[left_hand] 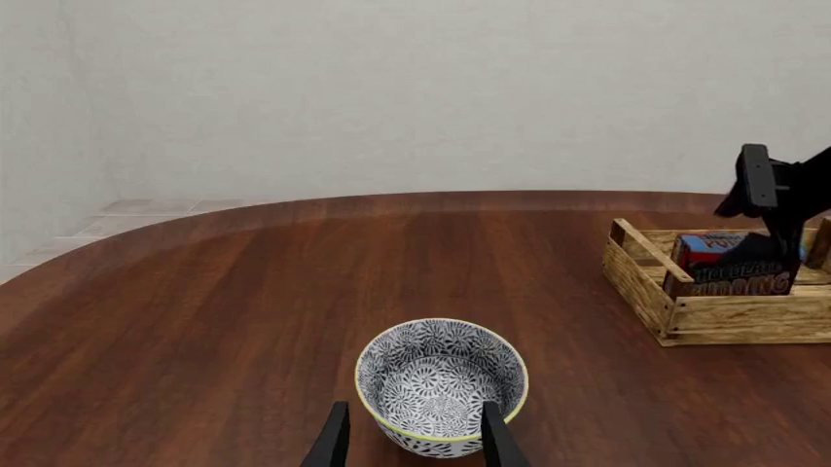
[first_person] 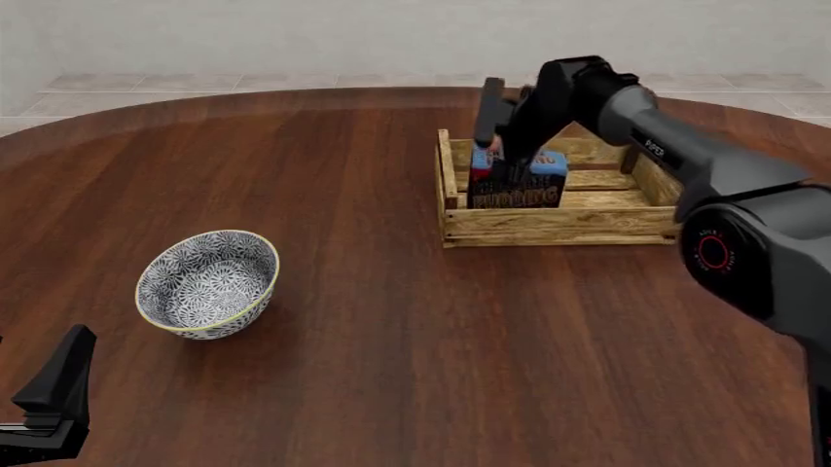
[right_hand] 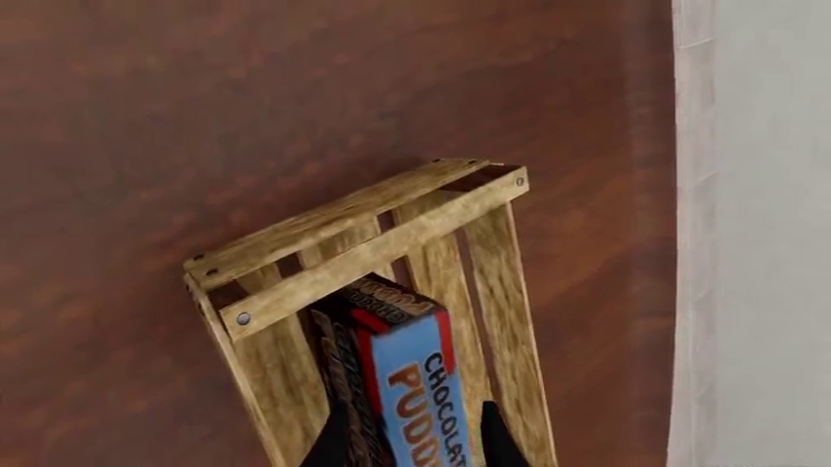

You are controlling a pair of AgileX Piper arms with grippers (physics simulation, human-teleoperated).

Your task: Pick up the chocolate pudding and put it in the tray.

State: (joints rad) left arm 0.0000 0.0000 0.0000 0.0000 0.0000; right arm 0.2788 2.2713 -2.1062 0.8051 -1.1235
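Front view: right gripper (first_person: 500, 167) open at pudding (first_person: 520, 179) upright inside tray (first_person: 571, 223), released; left gripper (left_hand: 413, 438) wide, near bowl (left_hand: 442, 385).

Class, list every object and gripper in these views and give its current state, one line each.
chocolate pudding: inside the crate, between the right jaws.
wooden crate: upright on the table, holding the pudding.
patterned bowl: upright, empty.
right gripper: open at the pudding.
left gripper: open, holding nothing.

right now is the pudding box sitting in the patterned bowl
No, the chocolate pudding stands inside the tray, with the right gripper around it; the bowl holds nothing.
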